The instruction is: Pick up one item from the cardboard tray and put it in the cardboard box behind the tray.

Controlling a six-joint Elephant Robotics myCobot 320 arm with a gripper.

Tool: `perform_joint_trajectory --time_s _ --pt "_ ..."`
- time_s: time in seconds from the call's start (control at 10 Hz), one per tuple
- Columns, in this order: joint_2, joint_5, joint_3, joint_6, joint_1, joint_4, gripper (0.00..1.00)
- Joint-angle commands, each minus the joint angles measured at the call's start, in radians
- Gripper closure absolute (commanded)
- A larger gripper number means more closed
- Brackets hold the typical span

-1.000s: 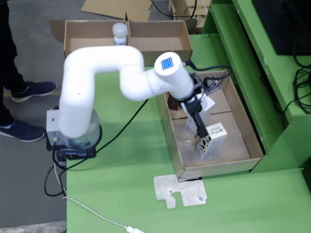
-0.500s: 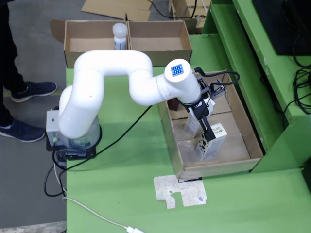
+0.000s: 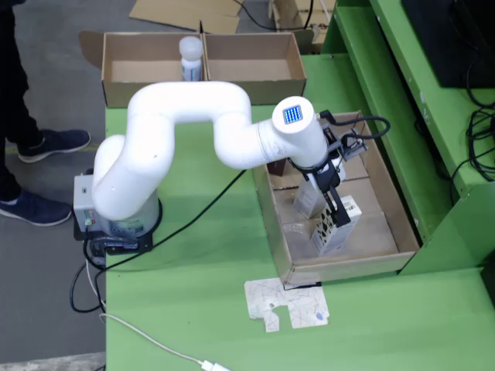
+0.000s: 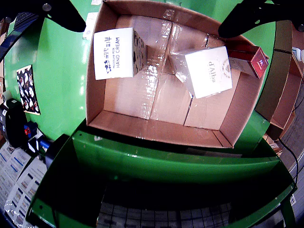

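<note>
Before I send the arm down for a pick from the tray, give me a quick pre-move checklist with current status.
1. End effector above the cardboard tray, not beyond its walls: ok.
2. Items to pick in the tray: ok. The wrist view shows a hand cream box, a d'Alba box and a red box.
3. End effector empty and open: ok; the dark fingers show wide apart at the top of the wrist view with nothing between them.
4. Target centred between the fingers: not ok; neither white box sits on the midline.
5. Destination cardboard box has room: ok, though a white bottle stands by its divider.
6. Cable clear of the tray: cannot tell.
</note>
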Motion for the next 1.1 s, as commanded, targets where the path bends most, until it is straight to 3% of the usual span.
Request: perform_joint_trajectory --time_s 0.0,1.0 --pt "-0.038 0.029 0.171 -0.068 -0.058 -0.071 0.00" --pt "-0.139 0.097 0.364 -0.167 -0.129 -0.179 0.00"
